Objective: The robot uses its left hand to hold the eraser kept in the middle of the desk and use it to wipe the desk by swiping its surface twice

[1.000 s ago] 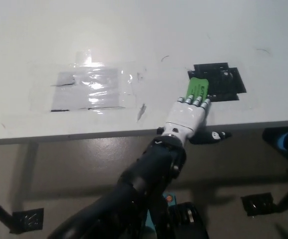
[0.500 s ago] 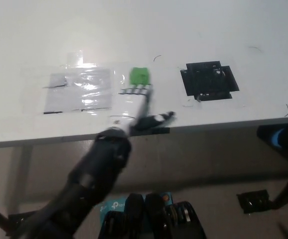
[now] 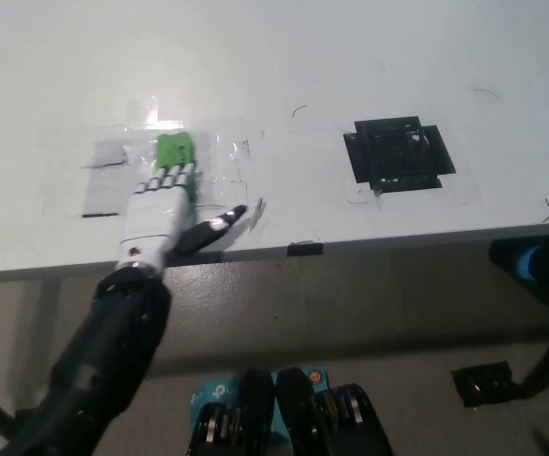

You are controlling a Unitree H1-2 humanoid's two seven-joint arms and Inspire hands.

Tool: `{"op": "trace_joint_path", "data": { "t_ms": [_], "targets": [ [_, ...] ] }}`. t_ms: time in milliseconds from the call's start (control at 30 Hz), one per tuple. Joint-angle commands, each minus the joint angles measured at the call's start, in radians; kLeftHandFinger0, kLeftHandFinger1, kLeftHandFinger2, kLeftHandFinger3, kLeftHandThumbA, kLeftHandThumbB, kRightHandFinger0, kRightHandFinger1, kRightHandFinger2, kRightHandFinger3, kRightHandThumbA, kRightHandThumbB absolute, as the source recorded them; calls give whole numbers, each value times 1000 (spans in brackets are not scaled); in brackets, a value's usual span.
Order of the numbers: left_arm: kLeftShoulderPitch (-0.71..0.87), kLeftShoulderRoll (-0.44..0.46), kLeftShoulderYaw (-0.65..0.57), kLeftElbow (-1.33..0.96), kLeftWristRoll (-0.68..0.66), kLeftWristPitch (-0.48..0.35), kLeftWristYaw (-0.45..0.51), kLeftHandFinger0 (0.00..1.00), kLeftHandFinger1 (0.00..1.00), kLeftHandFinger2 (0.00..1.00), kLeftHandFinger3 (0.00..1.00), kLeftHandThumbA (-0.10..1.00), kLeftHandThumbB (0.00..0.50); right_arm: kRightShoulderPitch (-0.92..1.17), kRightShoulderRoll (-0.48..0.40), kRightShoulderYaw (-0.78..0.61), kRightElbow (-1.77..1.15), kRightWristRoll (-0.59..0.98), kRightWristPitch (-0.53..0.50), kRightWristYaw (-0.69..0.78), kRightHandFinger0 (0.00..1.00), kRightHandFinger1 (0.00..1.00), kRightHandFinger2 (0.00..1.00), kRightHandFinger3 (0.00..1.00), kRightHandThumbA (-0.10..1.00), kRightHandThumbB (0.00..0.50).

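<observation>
**Left hand presses the green eraser onto the taped patch**

While the white left hand (image 3: 160,211) lies flat on the desk (image 3: 284,57), its fingers (image 3: 172,177) are pressed together side by side over the green eraser (image 3: 175,150), pinning it against the surface. Only the far end of the eraser shows, poking out at 12 o'clock from the fingertips; the rest is hidden under the hand. A dark-tipped thumb (image 3: 219,224) sticks out toward 3 o'clock, apart from the other fingers and not touching the eraser.

Hand and eraser sit on a shiny patch of clear tape (image 3: 113,176) at the desk's left part, the eraser at the patch's right portion. From the eraser, the black square mark (image 3: 398,154) lies at 3 o'clock, well apart. A small black tab (image 3: 304,249) rests on the desk's near edge at about 4 o'clock from the hand. Thin pen scribbles (image 3: 299,109) mark the white surface between the eraser and the black square.

From the wrist the dark forearm (image 3: 104,351) runs down toward 7 o'clock, past the desk's near edge. The right hand does not show.
</observation>
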Motion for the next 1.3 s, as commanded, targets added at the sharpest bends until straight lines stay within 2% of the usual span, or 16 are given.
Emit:
{"op": "trace_joint_path", "data": {
  "t_ms": [0,267,333,433,500,633,733,767,867,933,967,1000,1033,1100,1200,1267],
  "targets": [
    [257,85,33,94,-138,99,-251,1000,1000,1000,1000,1000,500,-8,-3,-25,-13,21,-59,-21,1000,1000,1000,1000,1000,24],
    [277,105,34,54,-145,122,-294,1000,1000,1000,1000,1000,470,1,0,-32,-12,21,-69,-22,1000,1000,1000,1000,1000,14],
    [280,107,37,68,-148,106,-281,1000,1000,1000,1000,1000,500,2,-3,-34,-10,22,-68,-21,1000,1000,1000,1000,1000,31],
    [284,113,36,82,-157,64,-285,1000,1000,1000,1000,1000,500,3,-2,-38,-3,26,-76,-21,1000,1000,1000,1000,1000,33],
    [286,107,30,65,-153,71,-293,1000,1000,1000,1000,1000,480,5,-2,-35,-4,27,-79,-16,1000,1000,1000,1000,1000,22],
    [281,101,19,55,-141,66,-284,1000,1000,1000,1000,1000,493,8,-2,-35,-8,27,-78,-15,1000,1000,1000,1000,1000,20],
    [254,106,9,37,-137,-29,-217,1000,1000,1000,1000,1000,500,6,3,-40,-15,32,-64,-18,1000,1000,1000,1000,1000,26],
    [249,110,11,-4,-143,-46,-207,1000,1000,1000,1000,1000,475,7,1,-38,-16,30,-64,-15,1000,1000,1000,1000,1000,17],
    [202,126,16,-63,-147,-120,-135,1000,1000,1000,1000,1000,483,14,7,-30,-17,24,-67,-12,1000,1000,1000,1000,1000,67],
    [149,146,10,-108,-140,-129,-145,1000,1000,1000,1000,1000,475,21,11,-25,-18,21,-69,-11,1000,1000,1000,1000,1000,66],
    [120,158,-1,-146,-126,-91,-185,1000,1000,1000,1000,1000,473,26,13,-25,-23,25,-70,-7,1000,1000,1000,1000,1000,41],
    [73,172,-3,-159,-121,-99,-188,1000,1000,1000,1000,1000,404,27,14,-25,-27,24,-59,-9,1000,1000,1000,1000,1000,37],
    [31,189,-4,-187,-118,-104,-198,1000,1000,1000,1000,1000,394,28,16,-27,-32,28,-51,-8,1000,1000,1000,1000,1000,37],
    [-6,208,-3,-211,-121,-96,-218,1000,1000,1000,1000,1000,418,34,15,-25,-35,27,-50,-4,1000,1000,1000,1000,1000,28],
    [-62,231,-9,-227,-96,-75,-235,1000,1000,1000,1000,1000,403,37,15,-23,-41,25,-42,-2,1000,1000,1000,1000,1000,20],
    [-88,250,-12,-252,-85,-68,-256,1000,1000,1000,1000,1000,441,40,8,-14,-43,8,-36,-2,1000,1000,1000,1000,1000,12]
  ]
}}
